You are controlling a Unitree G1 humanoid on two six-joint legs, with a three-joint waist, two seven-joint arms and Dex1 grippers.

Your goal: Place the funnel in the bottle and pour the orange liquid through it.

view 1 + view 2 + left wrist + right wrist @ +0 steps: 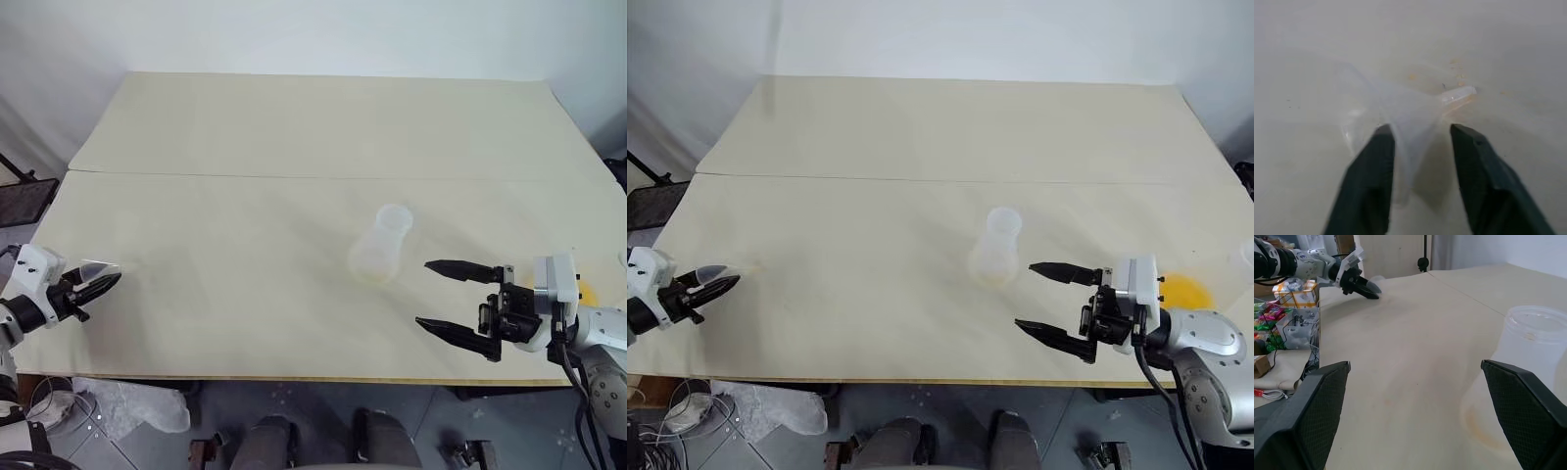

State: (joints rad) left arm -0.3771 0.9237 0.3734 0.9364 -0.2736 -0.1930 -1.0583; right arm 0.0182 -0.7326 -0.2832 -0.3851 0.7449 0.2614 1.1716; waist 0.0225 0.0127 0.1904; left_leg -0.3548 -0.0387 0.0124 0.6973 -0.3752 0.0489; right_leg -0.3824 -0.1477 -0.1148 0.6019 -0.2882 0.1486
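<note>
The clear funnel (95, 267) lies at the table's left edge between the fingers of my left gripper (106, 284), which is closing on its cone (1410, 112), stem pointing away from the wrist. The bottle (382, 245), a clear flask, stands upright at mid-table, its base faintly tinted. My right gripper (424, 293) hovers just right of it, open, fingers pointing left towards it with nothing between them. In the right wrist view the bottle (1535, 347) is close ahead. The orange liquid (1185, 291) shows as a yellow-orange patch behind my right wrist; its container is mostly hidden.
The cream table (294, 127) has a seam across it. A clear rim (1246, 257) peeks in at the right edge. Boxes and cables (1288, 308) sit beyond the table's left side. Open tabletop lies between the funnel and the bottle.
</note>
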